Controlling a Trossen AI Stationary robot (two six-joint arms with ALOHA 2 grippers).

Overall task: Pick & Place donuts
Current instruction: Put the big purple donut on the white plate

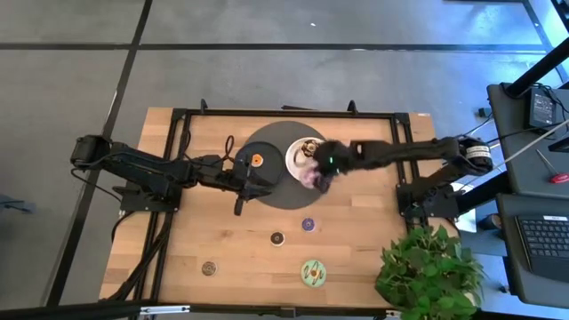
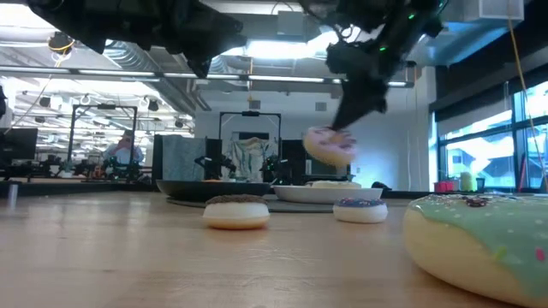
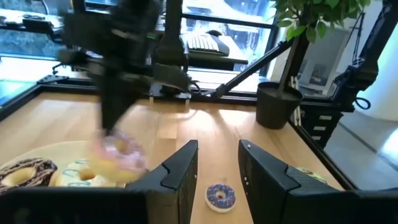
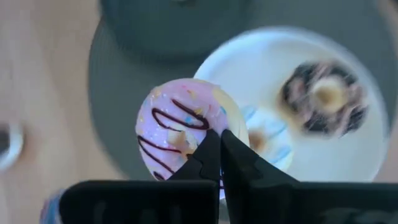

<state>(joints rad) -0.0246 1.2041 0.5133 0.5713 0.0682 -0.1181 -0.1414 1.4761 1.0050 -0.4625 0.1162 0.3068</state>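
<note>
**Pink donut held by a thin pinch**

The right hand [image 4: 219,142] is closed on the pink donut's [image 4: 183,127] rim, above the white plate's [image 4: 261,68] edge. Likely risk: it swings loose onto the bench [image 1: 356,249]. The left hand [image 3: 217,165], half open and empty, waits beside it.

White plate [image 1: 293,160] crowded: right arm [image 1: 400,153] overhead, left arm [image 1: 178,171] alongside; front tabletop [image 1: 240,258] mostly open.

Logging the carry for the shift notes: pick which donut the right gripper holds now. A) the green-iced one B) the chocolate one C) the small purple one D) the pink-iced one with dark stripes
D: the right gripper is shut on the pink donut, which hangs in the air above the white plate, where the chocolate donut already lies.
</note>
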